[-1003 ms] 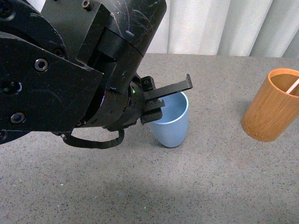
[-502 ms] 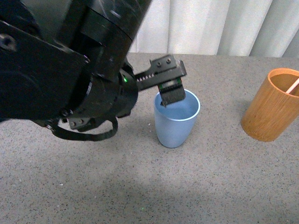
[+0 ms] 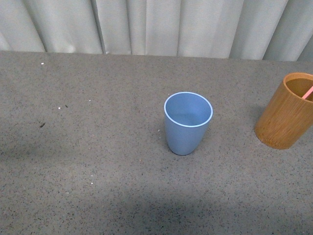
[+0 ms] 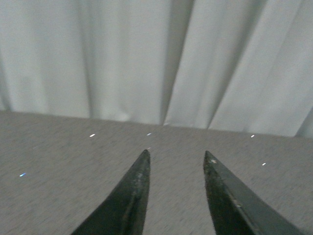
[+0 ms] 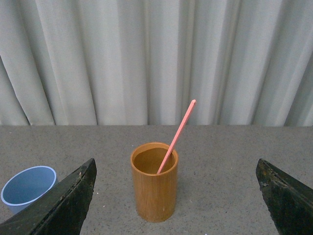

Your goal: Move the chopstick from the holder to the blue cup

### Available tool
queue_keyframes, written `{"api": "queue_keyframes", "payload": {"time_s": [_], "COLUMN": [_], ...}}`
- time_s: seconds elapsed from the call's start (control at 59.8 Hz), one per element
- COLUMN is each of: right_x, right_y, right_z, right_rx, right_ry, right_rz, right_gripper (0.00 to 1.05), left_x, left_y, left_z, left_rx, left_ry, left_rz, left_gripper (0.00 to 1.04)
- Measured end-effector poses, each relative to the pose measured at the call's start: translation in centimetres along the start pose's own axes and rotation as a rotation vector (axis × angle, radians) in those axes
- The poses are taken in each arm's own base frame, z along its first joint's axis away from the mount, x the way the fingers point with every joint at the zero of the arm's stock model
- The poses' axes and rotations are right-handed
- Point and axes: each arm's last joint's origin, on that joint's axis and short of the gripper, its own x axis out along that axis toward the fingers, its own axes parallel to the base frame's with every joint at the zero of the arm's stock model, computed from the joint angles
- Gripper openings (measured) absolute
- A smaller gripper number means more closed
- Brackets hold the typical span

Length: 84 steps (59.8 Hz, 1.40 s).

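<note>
The left pincer [image 4: 176, 157] has slim, pointed, glossy black fingers [image 4: 131, 198]; the right pincer [image 5: 176, 161] has broad matte-black wedges.

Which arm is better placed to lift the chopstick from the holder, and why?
Right. The right gripper, open, faces the holder with the chopstick centred ahead; the left gripper faces only table and curtain.

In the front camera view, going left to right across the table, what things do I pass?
blue cup → holder, which has the chopstick inside it.
</note>
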Motion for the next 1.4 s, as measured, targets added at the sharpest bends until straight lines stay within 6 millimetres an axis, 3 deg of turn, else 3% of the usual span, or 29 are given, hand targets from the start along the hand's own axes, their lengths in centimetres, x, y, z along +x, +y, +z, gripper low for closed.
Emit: {"api": "queue_keyframes", "payload": {"time_s": [0.134,0.368,0.619,0.686,0.769,0.87,0.987,1.171,1.271,1.405], "right_x": [0.0,0.0,0.0,0.0,0.8,3.0,7.8,15.0,17.9,19.9], "right_y": [0.0,0.0,0.0,0.0,0.1,0.0,-0.8,-1.9,-2.7,-3.7], "right_z": [0.0,0.0,0.0,0.0,0.7,1.9,3.6,3.3,3.6,3.7], "right_rx": [0.000,0.000,0.000,0.018,0.147,0.193,0.175,0.191,0.237,0.327], "right_ry": [0.000,0.000,0.000,-0.003,-0.060,-0.060,0.039,0.246,0.304,0.365], "right_rz": [0.000,-0.002,0.000,-0.026,-0.212,-0.224,-0.149,-0.105,-0.124,-0.167], "right_gripper": [0.95,0.95,0.95,0.95,0.95,0.95,0.95,0.95,0.95,0.95], "left_x": [-4.3,-10.9,-11.5,-11.5,-11.5,-11.5,-11.5,-11.5,-11.5,-11.5], "left_y": [0.5,0.4,0.4,0.4,0.4,0.4,0.4,0.4,0.4,0.4], "left_z": [-0.3,1.6,1.9,1.9,1.9,1.9,1.9,1.9,1.9,1.9], "left_rx": [0.021,0.036,0.036,0.036,0.036,0.036,0.036,0.037,0.038,0.038], "left_ry": [0.077,0.002,-0.041,-0.041,-0.040,-0.040,-0.040,-0.040,-0.040,-0.040], "left_rz": [0.006,-0.003,-0.004,-0.004,0.000,-0.001,-0.004,-0.001,-0.003,-0.003], "left_gripper": [0.04,0.04,0.04,0.14,0.28,0.46,0.66,1.00,0.98,0.98]}}
